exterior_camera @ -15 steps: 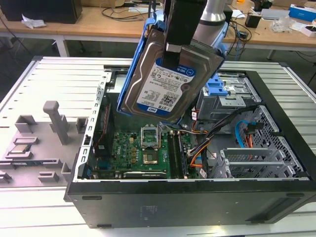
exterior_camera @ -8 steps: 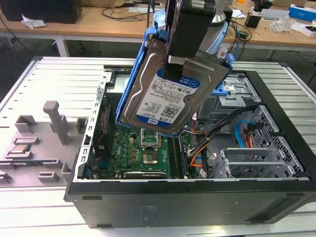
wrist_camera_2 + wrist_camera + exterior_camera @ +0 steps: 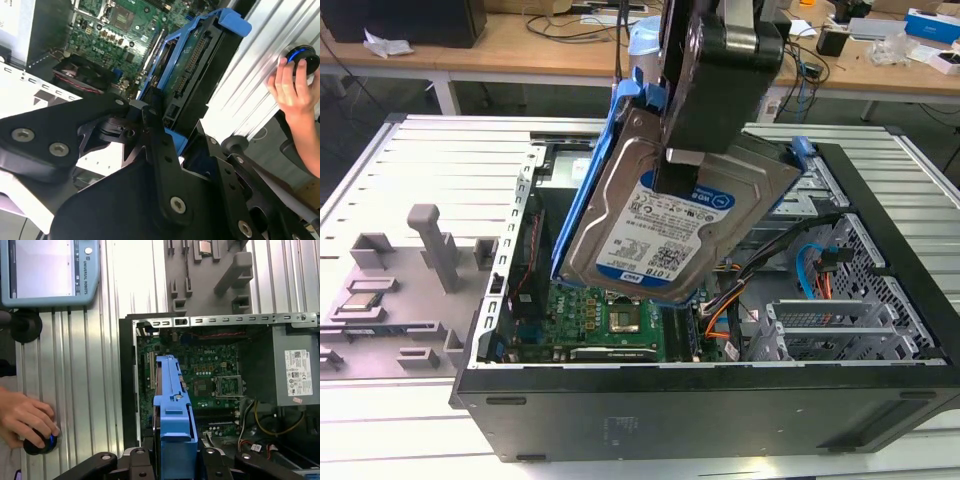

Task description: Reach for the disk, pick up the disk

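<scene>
Disk lifted clear of the case, clamped in the tool.

Arm comes down from above the open computer case; the tool is closed on the disk, gripping its upper edge. Disk hangs tilted, label facing sideways, above the motherboard, blue frame around its edges. A person's hand rests on a knob on the worktop.

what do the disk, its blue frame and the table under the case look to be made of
The disk: brushed silver-grey metal with dull sheen, plus a glossy paper-like label. Its blue frame: likely moulded plastic, uniform matte colour with rounded tabs. The table: seemingly aluminium, pale ribbed slats reflecting light. The gripper is clamped on the disk.
</scene>
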You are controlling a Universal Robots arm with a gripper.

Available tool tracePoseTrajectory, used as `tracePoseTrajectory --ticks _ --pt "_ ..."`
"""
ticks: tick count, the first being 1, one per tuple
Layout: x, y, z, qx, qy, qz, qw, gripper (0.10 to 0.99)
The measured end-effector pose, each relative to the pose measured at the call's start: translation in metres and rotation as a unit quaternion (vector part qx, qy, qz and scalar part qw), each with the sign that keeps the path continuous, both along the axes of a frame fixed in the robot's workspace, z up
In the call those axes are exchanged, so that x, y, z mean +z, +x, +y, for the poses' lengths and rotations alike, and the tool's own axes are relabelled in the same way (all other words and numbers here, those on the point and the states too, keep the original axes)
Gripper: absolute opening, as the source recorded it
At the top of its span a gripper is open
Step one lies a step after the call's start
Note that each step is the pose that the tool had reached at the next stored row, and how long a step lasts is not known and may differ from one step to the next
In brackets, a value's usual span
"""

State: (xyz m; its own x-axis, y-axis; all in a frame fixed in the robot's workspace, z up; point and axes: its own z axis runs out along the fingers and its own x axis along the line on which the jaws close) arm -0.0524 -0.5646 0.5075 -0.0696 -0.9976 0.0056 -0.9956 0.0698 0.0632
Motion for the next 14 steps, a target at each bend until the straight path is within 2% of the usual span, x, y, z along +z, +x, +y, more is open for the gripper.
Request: tracePoseTrajectory --ticks 4,9,11,14 --pt "0.0 0.0 -0.0094 0.0 0.0 0.0 1.0 0.365" --pt "-0.0001 0.0 -0.0269 0.0 0.0 0.0 1.0 0.365" --pt "-0.0002 0.0001 -0.0363 0.0 0.0 0.0 1.0 0.365" --pt "-0.0002 0.0001 -0.043 0.0 0.0 0.0 1.0 0.365"
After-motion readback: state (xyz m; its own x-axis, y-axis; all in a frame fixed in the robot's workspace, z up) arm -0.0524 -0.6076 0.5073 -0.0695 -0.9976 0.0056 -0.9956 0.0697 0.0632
